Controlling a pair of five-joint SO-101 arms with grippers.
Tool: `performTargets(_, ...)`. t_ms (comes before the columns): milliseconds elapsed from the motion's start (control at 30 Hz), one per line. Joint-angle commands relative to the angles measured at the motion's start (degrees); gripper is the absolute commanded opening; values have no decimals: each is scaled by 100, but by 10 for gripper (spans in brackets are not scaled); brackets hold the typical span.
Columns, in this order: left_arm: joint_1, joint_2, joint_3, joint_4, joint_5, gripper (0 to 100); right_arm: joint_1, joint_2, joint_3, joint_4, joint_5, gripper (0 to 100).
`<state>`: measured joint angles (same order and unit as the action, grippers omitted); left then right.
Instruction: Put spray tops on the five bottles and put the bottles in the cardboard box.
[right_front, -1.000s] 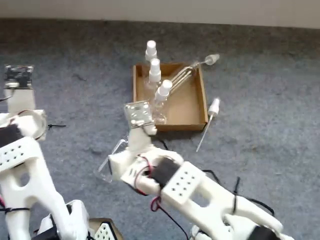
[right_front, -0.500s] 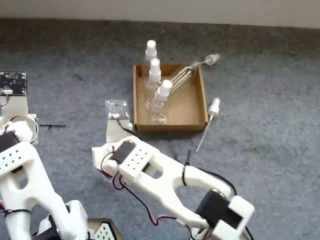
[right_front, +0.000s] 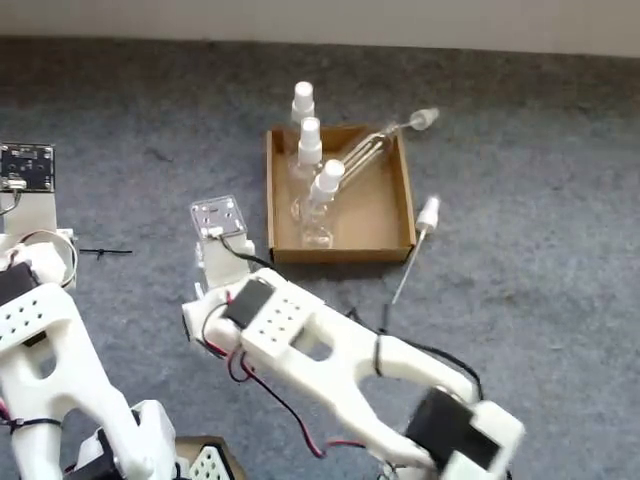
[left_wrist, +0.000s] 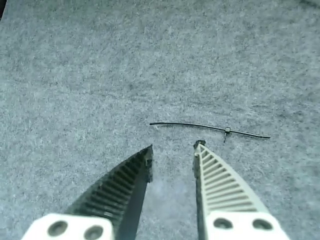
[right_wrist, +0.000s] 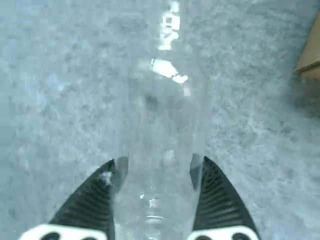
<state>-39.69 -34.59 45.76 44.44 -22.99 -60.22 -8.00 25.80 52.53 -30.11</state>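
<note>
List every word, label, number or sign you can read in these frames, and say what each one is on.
No text can be read in any view.
The cardboard box is plain.
The bottles standing in it and the clear bottle in the right gripper show no label.
The circuit boards on the arms' wrists may bear marks, but they are too small to read.

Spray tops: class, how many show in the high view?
5: three white tops on upright clear bottles at the brown cardboard box, one on a leaning bottle, one loose on grey carpet.
</note>
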Motion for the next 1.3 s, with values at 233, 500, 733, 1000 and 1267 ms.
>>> performTargets(233,374,-22,-31,-79,26,130,2738,-5068,505,2844,3771,5)
performTargets(500,1622,-66,-75,607,712,130,6888,-4145,1991,-233,5996,5)
performTargets(733,2132,-66,66,668,1125,130,7864,-752,1930,-2598,6004,5)
performTargets(1000,2132,-48,101,695,1187,130,8171,1789,66,-2598,5213,95)
performTargets(1267,2325,-57,251,677,1187,130,8233,1437,-523,-734,4905,440)
